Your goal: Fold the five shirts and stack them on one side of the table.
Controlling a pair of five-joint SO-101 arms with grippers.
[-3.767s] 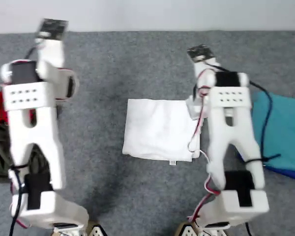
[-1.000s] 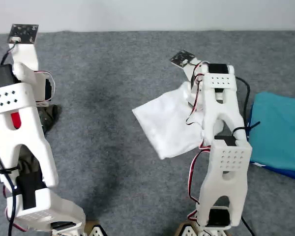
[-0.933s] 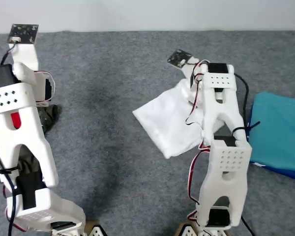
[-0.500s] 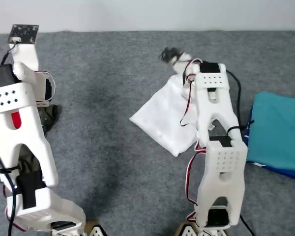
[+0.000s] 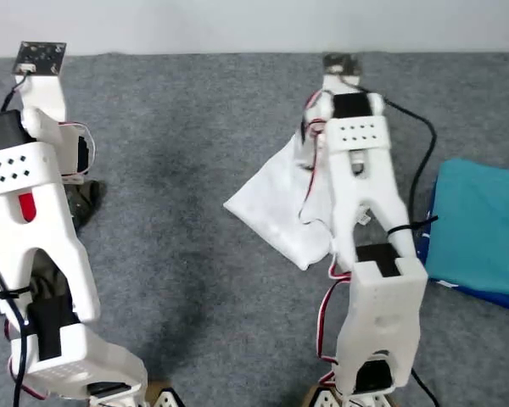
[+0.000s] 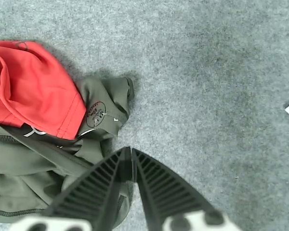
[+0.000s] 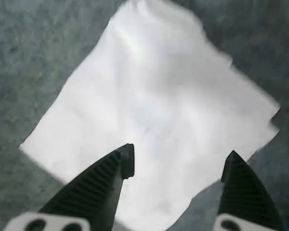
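A folded white shirt [image 5: 271, 203] lies askew on the grey table, partly under my right arm [image 5: 356, 170]. My right gripper [image 7: 179, 163] hangs open above the white shirt [image 7: 159, 110] with nothing between its fingers. A teal shirt [image 5: 479, 229] lies flat at the table's right side, over a blue layer. My left gripper [image 6: 131, 155] is shut and empty, just above the edge of a crumpled olive shirt [image 6: 103, 103]. A red shirt [image 6: 33, 91] lies bunched on top of that olive one.
The olive shirt [image 5: 81, 203] peeks out beside my left arm [image 5: 34, 212] at the table's left edge. Bare grey carpet [image 5: 178, 127] spreads between the two arms and along the far side.
The white shirt was dragged and turned from square to askew. My right gripper then let it go and swung toward the far side. My left arm shifted early on, then kept still.
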